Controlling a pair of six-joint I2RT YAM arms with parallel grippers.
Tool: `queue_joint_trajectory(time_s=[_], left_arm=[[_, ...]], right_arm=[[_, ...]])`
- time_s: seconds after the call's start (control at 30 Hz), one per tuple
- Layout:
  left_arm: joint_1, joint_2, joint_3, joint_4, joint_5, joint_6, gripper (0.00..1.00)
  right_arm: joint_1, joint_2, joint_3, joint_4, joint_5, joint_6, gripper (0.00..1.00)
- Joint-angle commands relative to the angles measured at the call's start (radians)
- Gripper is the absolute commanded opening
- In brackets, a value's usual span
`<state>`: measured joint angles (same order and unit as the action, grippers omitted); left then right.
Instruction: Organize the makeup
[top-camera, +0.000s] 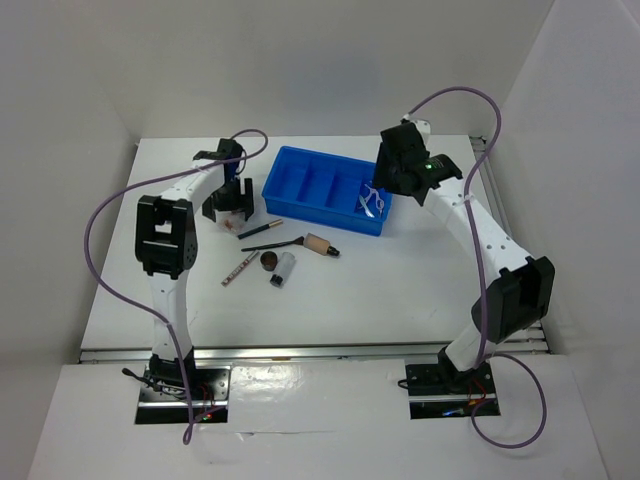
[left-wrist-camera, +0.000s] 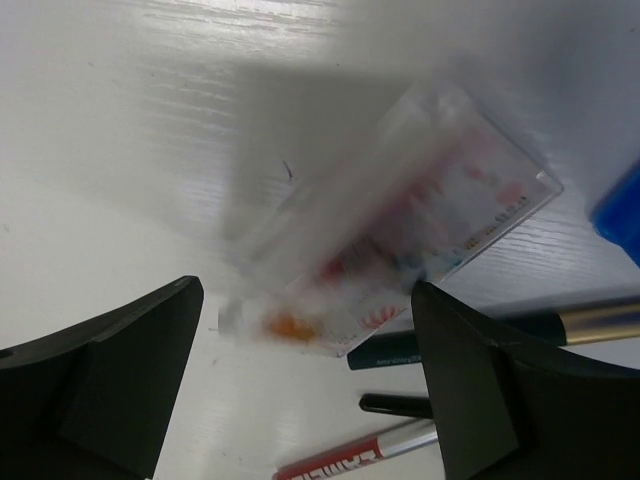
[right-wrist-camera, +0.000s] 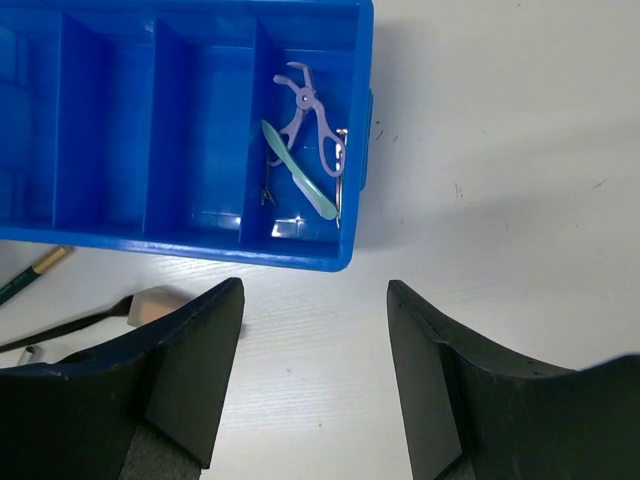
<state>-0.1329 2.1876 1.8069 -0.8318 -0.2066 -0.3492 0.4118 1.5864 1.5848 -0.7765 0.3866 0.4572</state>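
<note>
- Blue plastic compartment tray: the landmark. It lies on the white desk with its long side running across the top view.
- Left gripper: off the tray's left end. Its jaws are wide apart and clamp nothing.
- Pinkish transparent packet: below the left gripper's parted jaws, left of the tray. It is blurred in the wrist view, so whether it lies flat cannot be told.
- Right gripper: above the desk just off the tray's right end. Its jaws are apart and empty.
- Pale lilac scissor-shaped tool and pale green slim tool: lying against each other in the tray's right-end compartment.
- Dark pencil with a gold end: near the tray's front left corner.
- Thin black wand: on the desk in front of the tray's left half.
- Beige tube with a black tip: on its side in front of the tray's middle.
- Brown round pot and grey cylinder with a black end: side by side, farther from the tray's front than the wand.
- Red-and-white pencil: front-left of the tray, beyond the pot.
</note>
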Motion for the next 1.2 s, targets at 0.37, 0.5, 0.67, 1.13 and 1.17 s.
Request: queue_joint_trajectory(time_s=[0.37, 0.5, 0.67, 1.13, 1.17], left_arm=[[-0.002, 0.037, 0.002, 0.071, 0.05, 0.122, 1.0], [-0.002, 0.06, 0.014, 0.062, 0.075, 0.141, 1.0], [-0.002, 0.038, 0.025, 0.072, 0.107, 0.15, 1.0], [-0.002, -0.046, -0.023, 0.092, 0.2, 0.139, 0.66], [-0.002, -0.057, -0.023, 0.092, 0.2, 0.139, 0.62]], right_arm=[[0.055, 0.078, 0.095, -0.03, 0.012, 0.009, 0.67], [0.074, 0.087, 0.104, -0.041, 0.021, 0.009, 0.67], [0.094, 0.096, 0.113, -0.052, 0.021, 0.018, 0.68], [0.142, 0.124, 0.122, -0.061, 0.031, 0.037, 0.68], [0.142, 0.124, 0.122, -0.07, 0.031, 0.037, 0.68]])
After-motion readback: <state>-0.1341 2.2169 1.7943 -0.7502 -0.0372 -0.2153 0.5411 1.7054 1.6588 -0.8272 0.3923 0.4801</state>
